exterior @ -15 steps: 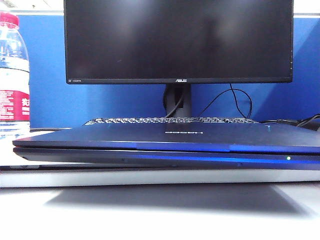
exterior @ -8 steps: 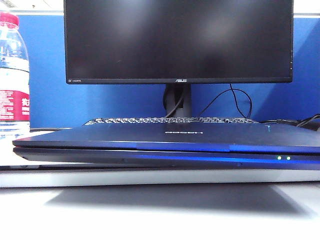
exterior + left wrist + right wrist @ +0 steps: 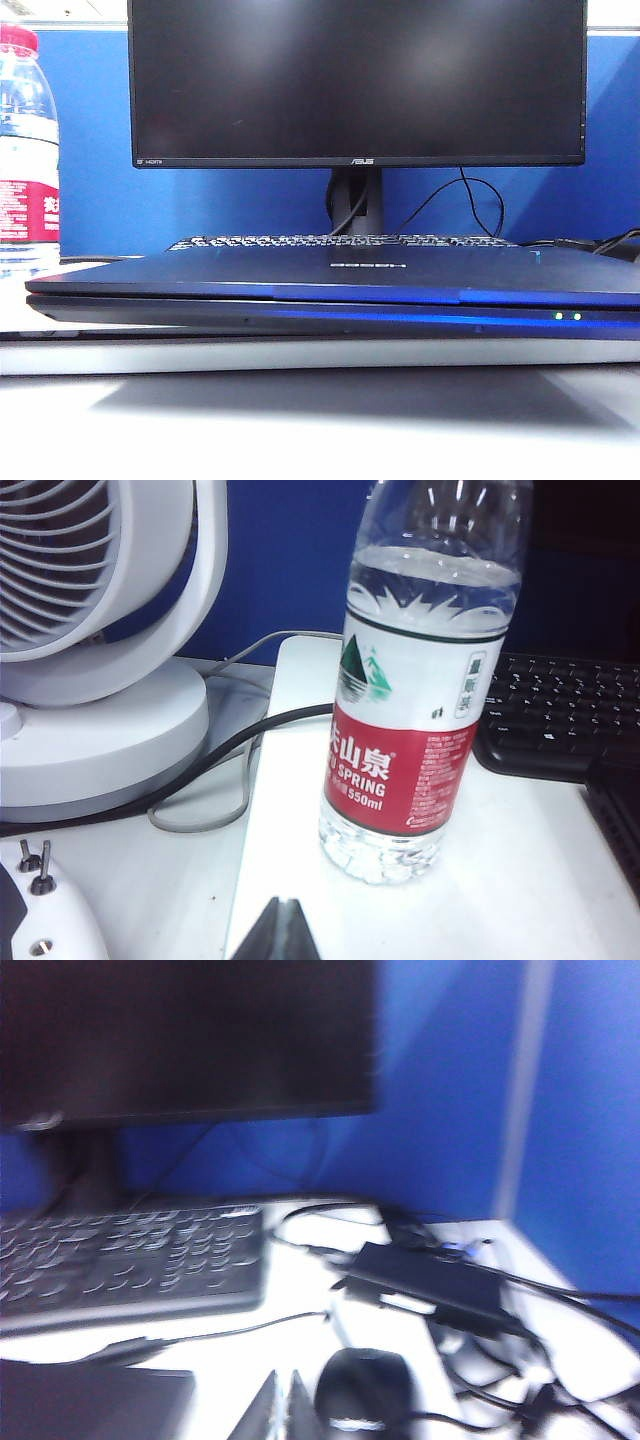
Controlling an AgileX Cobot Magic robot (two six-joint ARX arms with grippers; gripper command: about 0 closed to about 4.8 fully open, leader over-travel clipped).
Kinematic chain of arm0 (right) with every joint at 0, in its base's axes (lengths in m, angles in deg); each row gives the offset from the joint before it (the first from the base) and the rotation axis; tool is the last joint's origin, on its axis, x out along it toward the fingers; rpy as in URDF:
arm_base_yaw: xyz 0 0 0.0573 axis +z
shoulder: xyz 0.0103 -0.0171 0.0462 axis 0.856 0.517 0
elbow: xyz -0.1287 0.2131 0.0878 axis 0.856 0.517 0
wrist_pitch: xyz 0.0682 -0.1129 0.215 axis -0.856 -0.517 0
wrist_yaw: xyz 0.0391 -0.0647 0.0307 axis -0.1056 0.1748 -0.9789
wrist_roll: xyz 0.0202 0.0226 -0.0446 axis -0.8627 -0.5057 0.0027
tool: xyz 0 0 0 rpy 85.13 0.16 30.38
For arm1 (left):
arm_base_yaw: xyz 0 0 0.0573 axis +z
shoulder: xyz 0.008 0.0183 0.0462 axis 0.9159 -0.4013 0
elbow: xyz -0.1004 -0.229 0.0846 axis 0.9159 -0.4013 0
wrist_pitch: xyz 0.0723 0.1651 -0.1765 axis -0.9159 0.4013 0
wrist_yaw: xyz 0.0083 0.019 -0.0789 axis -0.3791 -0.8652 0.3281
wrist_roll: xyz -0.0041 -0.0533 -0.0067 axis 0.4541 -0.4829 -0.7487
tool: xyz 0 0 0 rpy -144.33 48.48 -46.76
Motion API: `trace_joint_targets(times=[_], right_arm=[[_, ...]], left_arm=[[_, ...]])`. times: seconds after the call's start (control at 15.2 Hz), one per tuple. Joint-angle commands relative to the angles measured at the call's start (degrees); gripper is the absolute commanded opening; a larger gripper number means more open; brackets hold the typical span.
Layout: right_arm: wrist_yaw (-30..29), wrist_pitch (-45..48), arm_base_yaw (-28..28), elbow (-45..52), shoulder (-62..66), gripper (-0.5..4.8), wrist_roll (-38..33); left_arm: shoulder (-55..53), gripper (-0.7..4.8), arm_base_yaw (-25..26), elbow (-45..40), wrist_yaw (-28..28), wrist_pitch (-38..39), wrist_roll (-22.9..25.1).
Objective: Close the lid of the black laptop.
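While the lid [image 3: 330,268] lies shut, water bottle [image 3: 420,680] mostly full, left pincer [image 3: 283,925] clenched, right pincer [image 3: 282,1400] clenched.

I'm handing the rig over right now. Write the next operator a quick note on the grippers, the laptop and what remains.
Left gripper: shut, empty, near the water bottle and white fan.
Right gripper: shut, empty, near the mouse and separate keyboard; that view is blurred.
Black laptop: in front of the ASUS monitor, lid down flat on its base, green lights on.
Done: lid closed.
Left: nothing seen; neither arm shows in the exterior view.
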Motion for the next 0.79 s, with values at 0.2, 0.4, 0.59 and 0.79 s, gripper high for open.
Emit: trace_joint_targets(times=[0.2,0.4,0.59,0.79], right_arm=[[0.0,1.55,-6.1,1.33,-0.09,-0.06,-0.92],[-0.04,1.84,-6.34,4.04,-0.09,-0.06,-5.01],[-2.25,1.86,-4.24,5.07,-0.11,-0.06,-6.86],[-2.4,1.86,-1.84,5.29,-0.09,-0.06,-6.01]], left_arm=[[0.13,-0.03,-0.02,0.0,-0.17,-0.52,0.0],[0.13,-0.03,-0.02,0.0,-0.17,-0.52,0.0],[0.13,-0.03,0.0,0.0,-0.17,-0.52,0.0],[0.13,-0.03,0.0,0.0,-0.17,-0.52,0.0]])
